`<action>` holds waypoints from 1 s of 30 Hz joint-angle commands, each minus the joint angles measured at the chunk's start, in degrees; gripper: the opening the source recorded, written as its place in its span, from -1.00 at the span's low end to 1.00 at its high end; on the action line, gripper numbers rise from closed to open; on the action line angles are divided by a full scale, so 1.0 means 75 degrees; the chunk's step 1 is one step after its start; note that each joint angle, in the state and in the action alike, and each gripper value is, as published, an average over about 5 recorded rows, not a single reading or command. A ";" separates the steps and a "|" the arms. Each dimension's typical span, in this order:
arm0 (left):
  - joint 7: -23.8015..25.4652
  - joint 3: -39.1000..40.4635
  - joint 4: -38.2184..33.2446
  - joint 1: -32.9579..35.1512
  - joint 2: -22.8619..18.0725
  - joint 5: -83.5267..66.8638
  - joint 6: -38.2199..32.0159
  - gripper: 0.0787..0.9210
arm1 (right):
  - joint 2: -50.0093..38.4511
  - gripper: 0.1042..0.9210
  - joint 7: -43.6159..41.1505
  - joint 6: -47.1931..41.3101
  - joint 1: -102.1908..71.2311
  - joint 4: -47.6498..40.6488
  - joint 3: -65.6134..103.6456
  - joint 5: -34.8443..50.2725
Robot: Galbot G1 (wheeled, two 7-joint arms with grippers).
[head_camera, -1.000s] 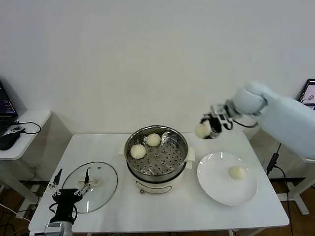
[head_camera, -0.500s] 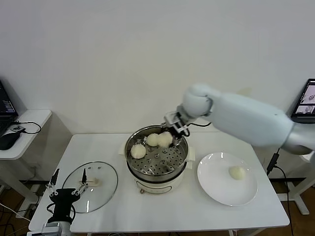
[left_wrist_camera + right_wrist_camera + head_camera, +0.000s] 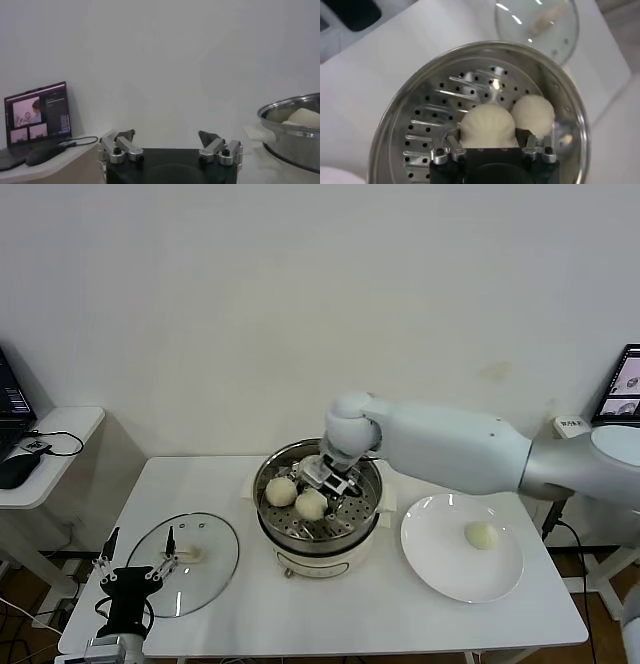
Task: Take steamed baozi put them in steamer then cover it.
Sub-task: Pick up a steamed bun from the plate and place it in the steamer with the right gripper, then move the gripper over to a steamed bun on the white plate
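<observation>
- Three buns show inside the steamer [image 3: 318, 502]: one is partly hidden behind the right gripper, one bun [image 3: 280, 491] lies loose on the holed tray at about 9 o'clock, and the held bun [image 3: 312, 504] sits just beside it, near the tray's middle.
- The right gripper [image 3: 322, 488] reaches down into the pot from 12 o'clock — its fingers [image 3: 455, 141] are closed around the held bun [image 3: 487, 125], pressing it on both sides.
- A last bun [image 3: 482, 535] rests on the white plate [image 3: 440, 569], at 3 o'clock from the steamer.
- The glass lid [image 3: 184, 563] lies flat on the table [image 3: 330, 614] at 8 o'clock from the steamer.
- The left gripper [image 3: 132, 565] hangs idle over the lid's near edge — fingers [image 3: 125, 141] spread wide, holding nothing.
</observation>
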 commanded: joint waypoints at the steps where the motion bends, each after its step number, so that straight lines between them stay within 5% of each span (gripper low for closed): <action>1: -0.0009 0.0018 0.0035 -0.0012 -0.0022 0.0000 -0.0010 0.77 | 0.0254 0.41 -0.0035 0.0886 -0.0054 0.0025 -0.0235 -0.0677; 10: -0.0012 0.0031 0.0041 -0.0023 -0.0037 0.0003 -0.0013 0.77 | 0.0194 0.43 0.0031 0.1007 -0.0055 0.0076 -0.0246 -0.0655; 19: -0.0009 -0.0017 0.0014 -0.0040 0.0004 -0.0031 0.0001 0.77 | -0.0305 0.75 -0.0113 0.0733 0.0249 0.0211 0.0276 -0.0305; 30: 0.0008 -0.0047 -0.0022 -0.0102 0.0138 -0.0050 0.0033 0.77 | -0.2525 0.76 -0.0319 -0.2044 0.0868 0.0922 0.1315 0.0883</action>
